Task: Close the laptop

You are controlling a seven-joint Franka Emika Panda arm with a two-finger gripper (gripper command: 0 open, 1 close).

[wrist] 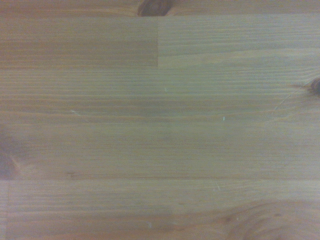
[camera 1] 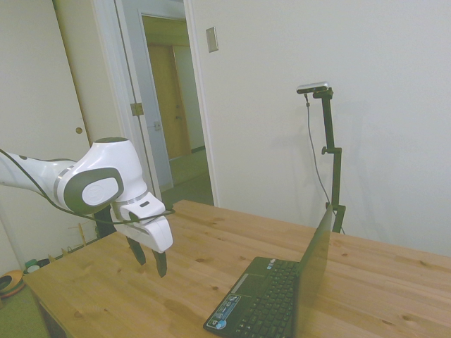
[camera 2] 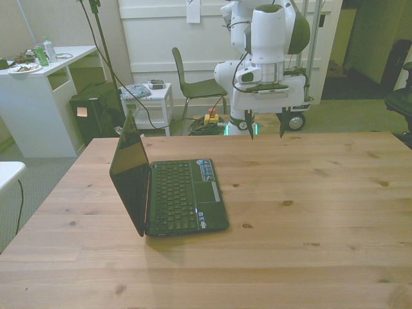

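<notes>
Wooden tabletop [camera 2: 309,212] of knotted pine planks, filling the wrist view [wrist: 160,130] with bare wood grain. White arm [camera 1: 91,184] reaching in over the tabletop, wrist turned downward. Laptop [camera 2: 174,196], black, standing open on the tabletop toward the front view's left, its screen raised near upright and its keyboard facing the front view's right; in the side view [camera 1: 271,296] the lid appears almost edge-on. Gripper [camera 2: 266,132] hanging above the tabletop's far edge, well apart from the laptop and touching nothing; its two dark fingers [camera 2: 251,129] point down and stand wide apart, with nothing between them. Small blue stickers [camera 1: 227,310] at the laptop's palm rest.
</notes>
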